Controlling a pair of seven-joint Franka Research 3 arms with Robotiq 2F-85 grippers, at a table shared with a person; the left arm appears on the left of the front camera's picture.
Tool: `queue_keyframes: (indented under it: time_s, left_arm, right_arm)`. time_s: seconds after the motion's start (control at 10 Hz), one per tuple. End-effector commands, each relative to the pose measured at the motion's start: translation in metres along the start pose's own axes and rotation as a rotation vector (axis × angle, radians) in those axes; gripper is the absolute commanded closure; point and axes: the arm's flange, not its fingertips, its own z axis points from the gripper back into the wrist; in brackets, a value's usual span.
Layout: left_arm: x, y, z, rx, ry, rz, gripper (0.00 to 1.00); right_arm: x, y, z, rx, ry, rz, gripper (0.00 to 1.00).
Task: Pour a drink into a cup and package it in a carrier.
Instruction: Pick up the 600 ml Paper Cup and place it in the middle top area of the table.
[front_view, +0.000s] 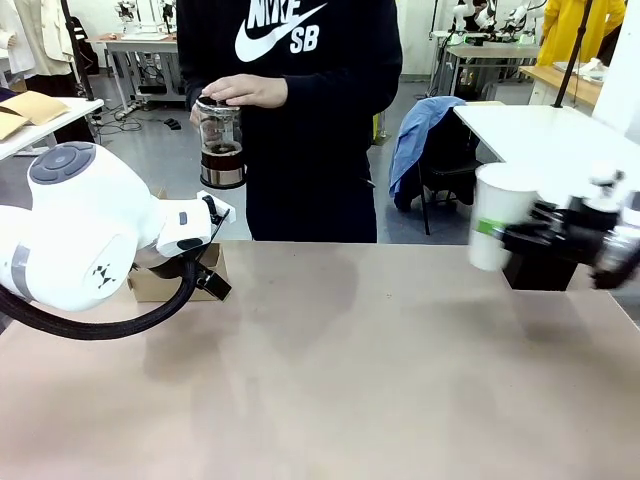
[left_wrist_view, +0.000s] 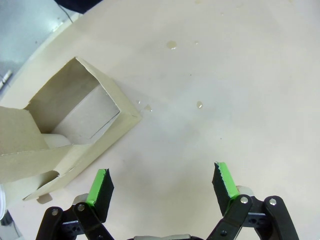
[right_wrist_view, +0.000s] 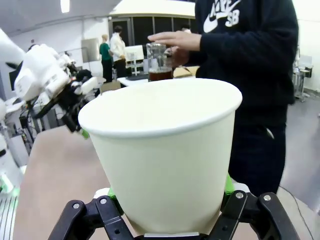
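**Cup Held Ready for Filling**

The right gripper (front_view: 507, 233) is clamped around the cup (front_view: 497, 212), keeping it upright and mouth-up for pouring. The person's hand (front_view: 246, 90) holds the jar (front_view: 220, 145) of drink at the far edge. The left gripper (left_wrist_view: 162, 182) hovers empty beside the carrier (left_wrist_view: 65, 130) with its jaws wide apart.

Person's dark sweatshirt (front_view: 330, 130) — white "NIKE SB" print, swoosh logo.

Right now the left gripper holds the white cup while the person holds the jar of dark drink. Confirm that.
Not quite: the right gripper holds the cup, as the right wrist view shows. The person does hold the jar.
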Motion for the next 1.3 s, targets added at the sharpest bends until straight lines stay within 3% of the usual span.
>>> queue_keyframes:
  time_s: [0.0,0.2,0.5,1.2]
  left_arm:
    - [0.0,0.0,0.0,-0.001,-0.001,0.0,0.0]
    - [0.0,0.0,0.0,-0.001,-0.001,0.0,0.0]
    - [0.0,0.0,0.0,-0.001,-0.001,0.0,0.0]
    - [0.0,0.0,0.0,-0.001,-0.001,0.0,0.0]
  right_arm:
    - [0.001,-0.019,-0.08,-0.044,0.02,-0.007,0.19]
    - [-0.017,-0.032,-0.147,-0.036,0.005,-0.049,0.19]
    - [-0.057,-0.047,-0.202,-0.041,-0.002,-0.095,0.19]
    - [-0.083,-0.055,-0.205,-0.005,0.009,-0.134,0.19]
